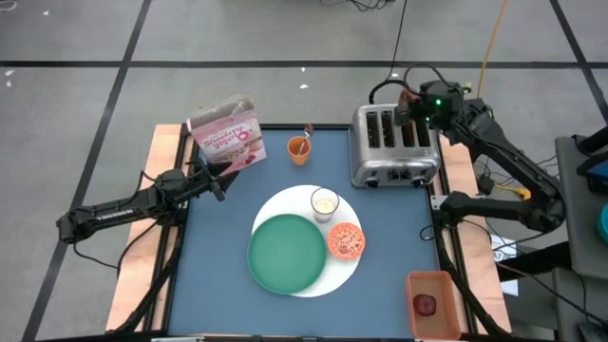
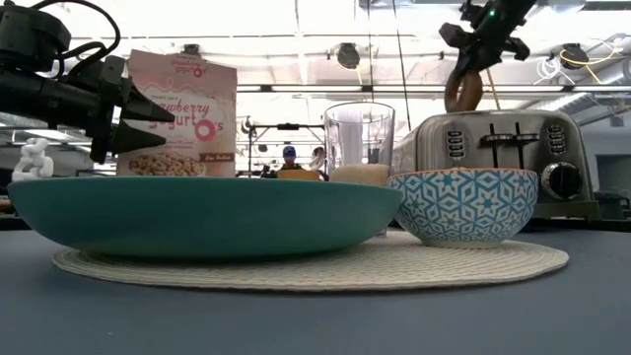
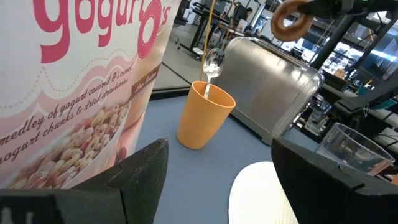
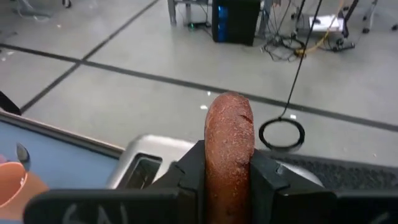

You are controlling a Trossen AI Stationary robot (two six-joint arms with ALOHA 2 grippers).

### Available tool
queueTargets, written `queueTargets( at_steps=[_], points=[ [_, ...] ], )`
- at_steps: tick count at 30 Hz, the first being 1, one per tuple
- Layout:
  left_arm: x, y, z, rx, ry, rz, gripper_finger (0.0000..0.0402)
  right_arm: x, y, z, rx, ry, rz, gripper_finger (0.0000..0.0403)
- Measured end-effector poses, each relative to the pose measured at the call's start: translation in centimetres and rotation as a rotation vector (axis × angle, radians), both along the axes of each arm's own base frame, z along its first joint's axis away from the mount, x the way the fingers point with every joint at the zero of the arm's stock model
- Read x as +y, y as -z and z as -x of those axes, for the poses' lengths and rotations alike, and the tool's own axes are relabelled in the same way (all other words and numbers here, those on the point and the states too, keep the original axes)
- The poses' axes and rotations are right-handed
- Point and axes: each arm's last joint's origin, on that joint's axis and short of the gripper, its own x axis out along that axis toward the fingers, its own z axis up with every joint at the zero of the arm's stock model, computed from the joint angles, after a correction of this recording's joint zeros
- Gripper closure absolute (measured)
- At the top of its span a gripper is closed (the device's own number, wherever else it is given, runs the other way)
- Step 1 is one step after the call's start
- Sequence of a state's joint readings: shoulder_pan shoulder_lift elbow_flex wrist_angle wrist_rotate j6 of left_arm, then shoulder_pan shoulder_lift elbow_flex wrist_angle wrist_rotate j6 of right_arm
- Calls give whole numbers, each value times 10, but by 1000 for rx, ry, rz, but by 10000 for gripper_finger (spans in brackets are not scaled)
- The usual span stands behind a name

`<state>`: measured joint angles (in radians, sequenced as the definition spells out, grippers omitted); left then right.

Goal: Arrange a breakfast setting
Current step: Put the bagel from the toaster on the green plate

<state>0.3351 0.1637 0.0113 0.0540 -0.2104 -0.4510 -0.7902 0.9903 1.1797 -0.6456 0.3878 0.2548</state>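
The setting is partly laid. A large white round woven disc point(image 1: 353, 276) lies at the middle of the blue table point(image 1: 228, 285), and on it sit a smaller green plate point(image 1: 286, 253), a small glass of milk point(image 1: 325, 202) at the far edge, and a patterned bowl point(image 1: 346, 241) of orange-pink cereal to the right of the plate; the low view shows the bowl's outside as blue and white.

The brown bagel point(image 4: 228, 155) is not yet on the plate. The right gripper point(image 1: 419, 102) holds it above the silver four-slot toaster point(image 1: 392, 144) at the far right, jaws pinching the bagel on edge.

A metal spoon point(image 3: 211, 62) stands in an orange cup point(image 1: 299, 149) at the far side of the table, away from the mat. A dark red fruit point(image 1: 425, 304) lies in an orange tray point(image 1: 432, 281) at the near right corner.

The left gripper point(image 1: 217, 174) hovers just beside the pink cereal box point(image 1: 228, 133) at the far left, jaws spread and holding nothing.

By my reading, the bagel, spoon and fruit remain to be brought to the setting.
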Motion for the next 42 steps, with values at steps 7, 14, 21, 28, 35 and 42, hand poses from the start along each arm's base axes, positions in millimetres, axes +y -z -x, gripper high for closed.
queueTargets(
  at_steps=[7, 14, 21, 28, 35, 42],
  points=[
    [0, 0, 0, 0, 0, -1, 114, 8, -8, -4, -25, -82, 62, 340],
    [0, 0, 0, -1, 0, 2, 114, 18, -16, -19, -117, -264, 89, 341],
    [0, 0, 0, 0, 0, 0, 114, 32, -23, -34, -200, -453, 118, 340],
    [0, 0, 0, 0, 0, -1, 114, 50, -30, -48, -252, -588, 164, 341],
    [0, 0, 0, 1, 0, -1, 114, 65, -30, -62, -258, -697, 187, 341],
    [0, 0, 0, 1, 0, -1, 114, 80, -27, -84, -266, -803, 202, 340]
  ],
)
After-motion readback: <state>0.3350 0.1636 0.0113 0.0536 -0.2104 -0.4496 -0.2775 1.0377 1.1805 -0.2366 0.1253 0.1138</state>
